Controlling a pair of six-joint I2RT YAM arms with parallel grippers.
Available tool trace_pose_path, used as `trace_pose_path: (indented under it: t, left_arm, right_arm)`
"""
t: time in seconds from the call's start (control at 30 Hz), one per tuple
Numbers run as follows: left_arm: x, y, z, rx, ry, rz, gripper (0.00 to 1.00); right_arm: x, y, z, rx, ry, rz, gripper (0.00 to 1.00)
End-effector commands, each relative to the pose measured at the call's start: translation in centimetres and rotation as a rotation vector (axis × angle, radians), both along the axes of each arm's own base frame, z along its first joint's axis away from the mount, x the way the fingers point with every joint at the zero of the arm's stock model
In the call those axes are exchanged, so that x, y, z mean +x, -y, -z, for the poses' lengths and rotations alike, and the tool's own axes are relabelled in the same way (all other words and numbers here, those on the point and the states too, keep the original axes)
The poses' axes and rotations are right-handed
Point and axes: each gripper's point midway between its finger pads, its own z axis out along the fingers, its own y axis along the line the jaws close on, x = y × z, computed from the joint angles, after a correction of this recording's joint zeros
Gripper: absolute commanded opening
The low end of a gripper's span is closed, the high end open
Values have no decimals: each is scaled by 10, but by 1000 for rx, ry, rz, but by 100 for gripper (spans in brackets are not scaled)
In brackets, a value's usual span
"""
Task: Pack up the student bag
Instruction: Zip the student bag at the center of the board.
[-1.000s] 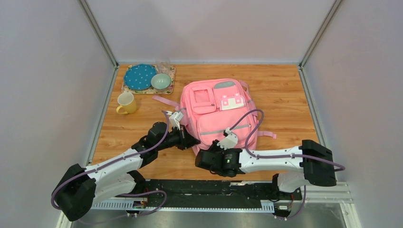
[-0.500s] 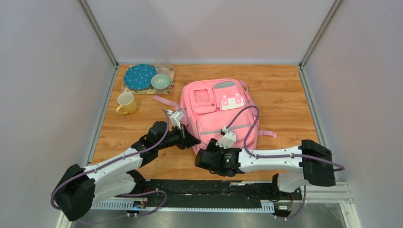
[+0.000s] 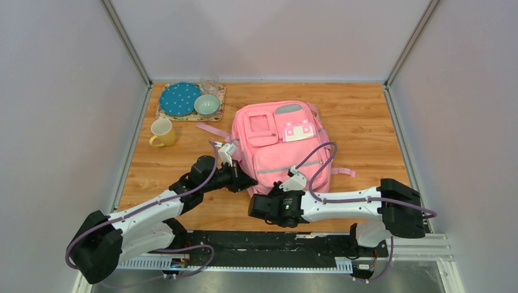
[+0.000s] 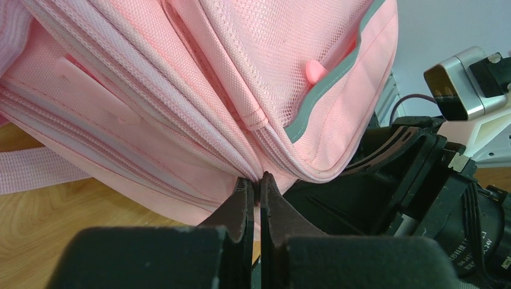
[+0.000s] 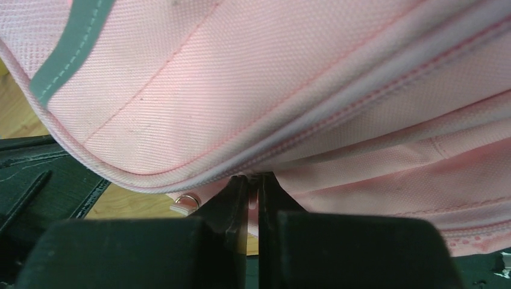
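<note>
The pink student bag point(image 3: 281, 143) lies flat on the wooden table, patch side up. My left gripper point(image 3: 250, 182) is at its near left corner. In the left wrist view the left gripper point(image 4: 260, 178) is shut, its tips pinching the bag point(image 4: 181, 90) at a seam between two zip lines. My right gripper point(image 3: 256, 202) comes in low from the right to the same corner. The right wrist view shows the right gripper point(image 5: 259, 177) shut on a small pink tab under the bag's point(image 5: 271, 78) piped edge. A metal ring point(image 5: 188, 201) hangs just left of the fingers.
A yellow mug point(image 3: 162, 132) stands left of the bag. Behind it a patterned tray point(image 3: 189, 118) carries a blue plate point(image 3: 180, 99), a green bowl point(image 3: 207, 104) and a glass point(image 3: 211, 82). A pink strap point(image 3: 345, 173) trails to the right. Grey walls enclose the table.
The right gripper closed a little further on the bag's edge, and its arm shifted slightly left. The left arm has not moved.
</note>
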Motion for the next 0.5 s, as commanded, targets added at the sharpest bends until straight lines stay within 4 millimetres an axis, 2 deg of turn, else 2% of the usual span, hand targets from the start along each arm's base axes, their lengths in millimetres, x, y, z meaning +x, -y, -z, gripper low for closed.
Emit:
trace_pose_path:
  t: [0.0,0.13,0.2,0.37,0.4,0.47]
  left_arm:
    - [-13,18,-46,-122,91,124,0]
    - [-11,17,-44,-99,91,122,0]
    - [-10,16,-44,-81,101,119,0]
    - [-2,5,-36,-10,116,80,0]
    - [1,3,-37,0,123,66,0]
    - [3,-1,-32,28,121,54,0]
  right_arm:
    - [8,21,1,-102,75,-10,0]
    - [0,28,-1,-146,126,-95,0]
    - [0,34,-10,-165,161,-121,0]
    - [0,70,-13,-288,209,-209,0]
    - [2,72,-23,-253,232,-211,0]
    - [2,78,-22,-280,262,-278,0]
